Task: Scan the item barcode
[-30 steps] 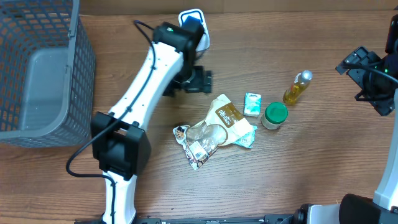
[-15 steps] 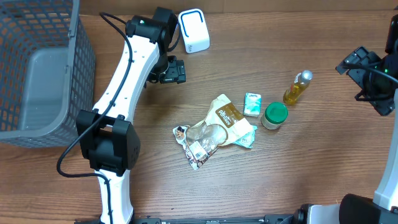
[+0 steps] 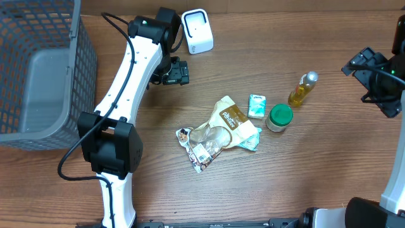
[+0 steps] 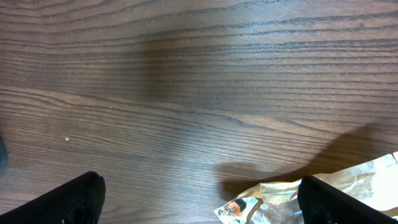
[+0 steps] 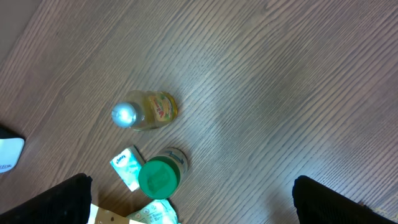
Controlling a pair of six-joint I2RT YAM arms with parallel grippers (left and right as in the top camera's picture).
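On the worktop (image 3: 304, 171), right of the grey basket (image 3: 38, 69), my left arm (image 3: 128, 76) reaches far forward. The left claw (image 3: 173, 71) is spread wide and empty just below the white scanner (image 3: 197, 30). The right claw (image 3: 366, 68) hangs at the right edge, equally wide, empty. The items lie mid-worktop: pouch (image 3: 218, 130), jar (image 3: 279, 117), bottle (image 3: 302, 88), carton (image 3: 256, 106). The left wrist camera catches only the pouch's corner; the right one shows bottle, jar, carton.

Crowding the green-lidded jar (image 3: 279, 117): a small carton (image 3: 256, 106) just left of it, crumpled pouches (image 3: 218, 132) further left, a bottle (image 3: 302, 88) close behind (slightly right). Bare table (image 3: 316, 171) lies in front and to the right.
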